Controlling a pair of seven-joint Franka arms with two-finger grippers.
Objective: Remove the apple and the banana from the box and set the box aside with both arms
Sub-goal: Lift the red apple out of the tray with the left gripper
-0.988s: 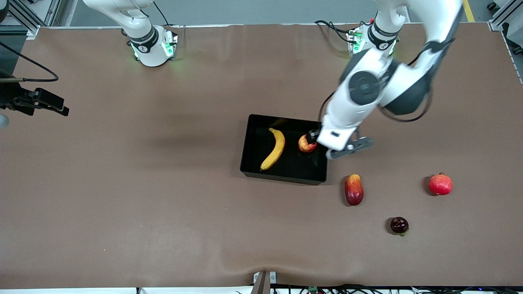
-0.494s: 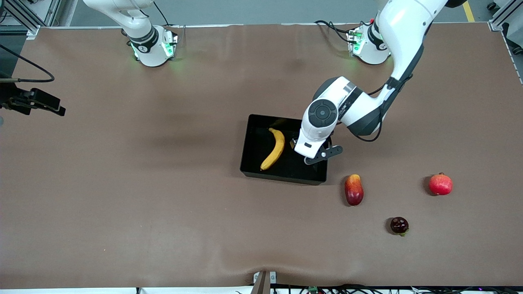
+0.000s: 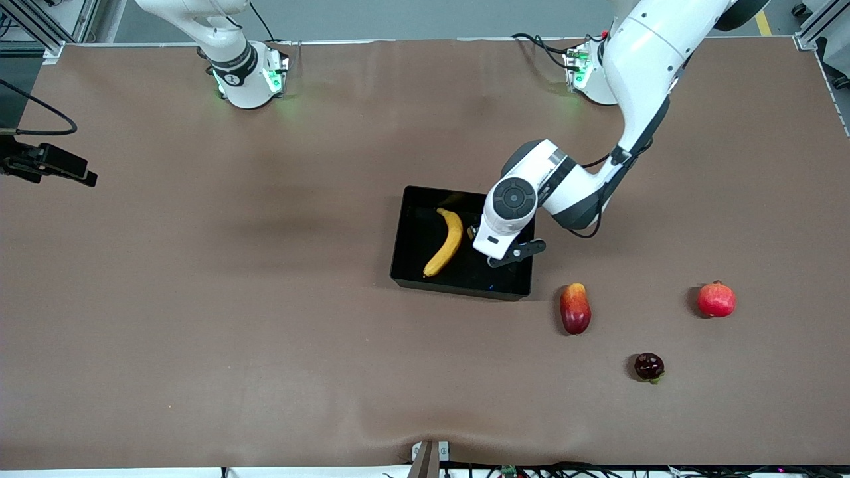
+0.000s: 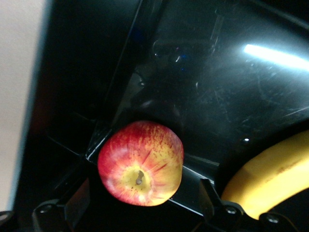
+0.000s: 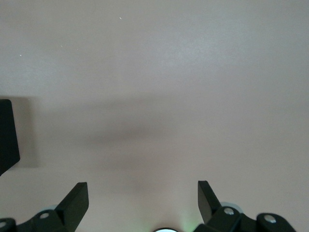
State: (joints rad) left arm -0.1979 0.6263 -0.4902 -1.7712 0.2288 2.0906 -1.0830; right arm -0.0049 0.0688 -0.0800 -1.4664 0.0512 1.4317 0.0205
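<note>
Left tool [image 4: 140,203] hovers inside the glossy black plastic box [image 3: 405,252], fingers spread wide astride the round, red-and-yellow streaked apple [image 4: 140,169] on its floor, beside the curved banana [image 3: 447,241]. Right tool [image 5: 142,200] waits, wide, over the matte bench [image 3: 199,299].

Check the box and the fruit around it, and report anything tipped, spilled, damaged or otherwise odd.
Nothing stands out. The box sits flat with the banana lying in it and the apple whole, between the open fingers of the left hand. The right hand waits open over bare table. Three other fruits lie outside the box, toward the left arm's end.
</note>
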